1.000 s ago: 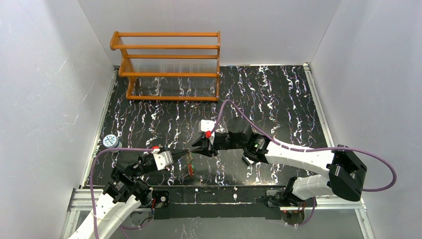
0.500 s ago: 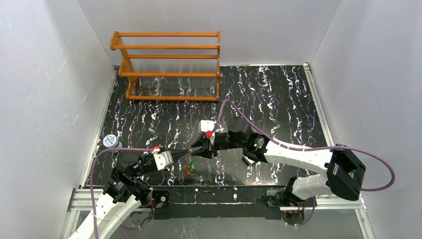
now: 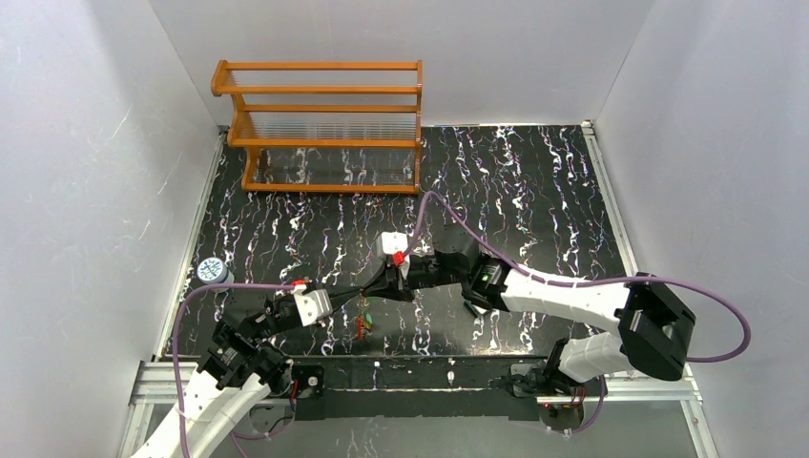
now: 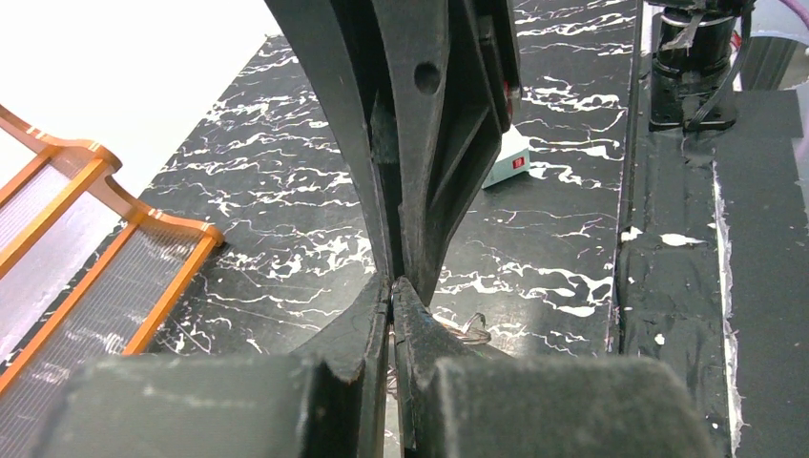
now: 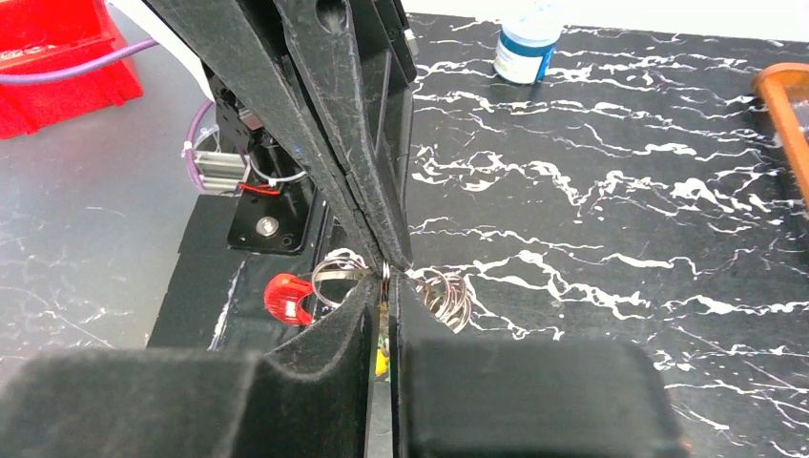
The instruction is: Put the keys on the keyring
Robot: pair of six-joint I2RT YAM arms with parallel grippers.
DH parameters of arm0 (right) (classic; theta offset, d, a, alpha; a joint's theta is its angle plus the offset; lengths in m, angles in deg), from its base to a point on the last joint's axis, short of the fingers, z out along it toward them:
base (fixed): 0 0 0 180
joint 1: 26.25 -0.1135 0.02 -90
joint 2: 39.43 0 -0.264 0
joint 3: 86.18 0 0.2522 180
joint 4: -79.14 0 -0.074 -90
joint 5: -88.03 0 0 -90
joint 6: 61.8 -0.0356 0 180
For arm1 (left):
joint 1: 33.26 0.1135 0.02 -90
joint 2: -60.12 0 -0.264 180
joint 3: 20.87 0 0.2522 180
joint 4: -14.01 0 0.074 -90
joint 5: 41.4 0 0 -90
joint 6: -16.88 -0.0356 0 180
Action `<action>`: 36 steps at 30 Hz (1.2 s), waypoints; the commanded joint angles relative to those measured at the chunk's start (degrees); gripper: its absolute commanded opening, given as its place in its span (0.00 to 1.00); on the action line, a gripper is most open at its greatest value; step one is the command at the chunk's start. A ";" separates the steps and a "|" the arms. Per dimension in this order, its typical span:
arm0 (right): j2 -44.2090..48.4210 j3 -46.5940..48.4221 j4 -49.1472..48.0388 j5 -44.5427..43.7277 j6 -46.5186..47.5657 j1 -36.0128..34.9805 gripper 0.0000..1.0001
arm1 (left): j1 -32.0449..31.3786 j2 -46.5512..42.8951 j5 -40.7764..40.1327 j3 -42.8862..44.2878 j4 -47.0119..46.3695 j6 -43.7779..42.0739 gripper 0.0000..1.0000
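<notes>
Both grippers meet tip to tip above the near middle of the table. My left gripper is shut on thin silver wire of the keyring. Opposite it, my right gripper is closing on a wire loop of the keyring, whose coils spread to both sides of its tips. A red key head hangs at the left, and a yellow and green bit of the keys shows between the fingers. From above, the keys dangle below the two tips.
An orange wooden rack stands at the back left. A small blue-and-white jar sits near the left edge. A small white box with a red mark lies behind the right gripper.
The right gripper's jaws are closing onto the wire. The right arm has edged slightly left, and the hanging keys have shifted a little.
</notes>
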 commanded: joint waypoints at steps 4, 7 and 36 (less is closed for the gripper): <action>-1.23 3.28 0.82 0.14 0.88 -0.22 0.13 | -0.13 -0.12 1.14 0.72 -2.31 0.17 0.00; -0.66 2.80 0.80 -0.47 1.21 -0.23 0.10 | -0.13 -0.05 1.09 0.72 -2.31 0.17 0.00; -10.03 26.25 51.13 -7.80 16.59 -0.51 0.01 | -0.21 13.90 3.43 3.00 2.34 -2.90 0.27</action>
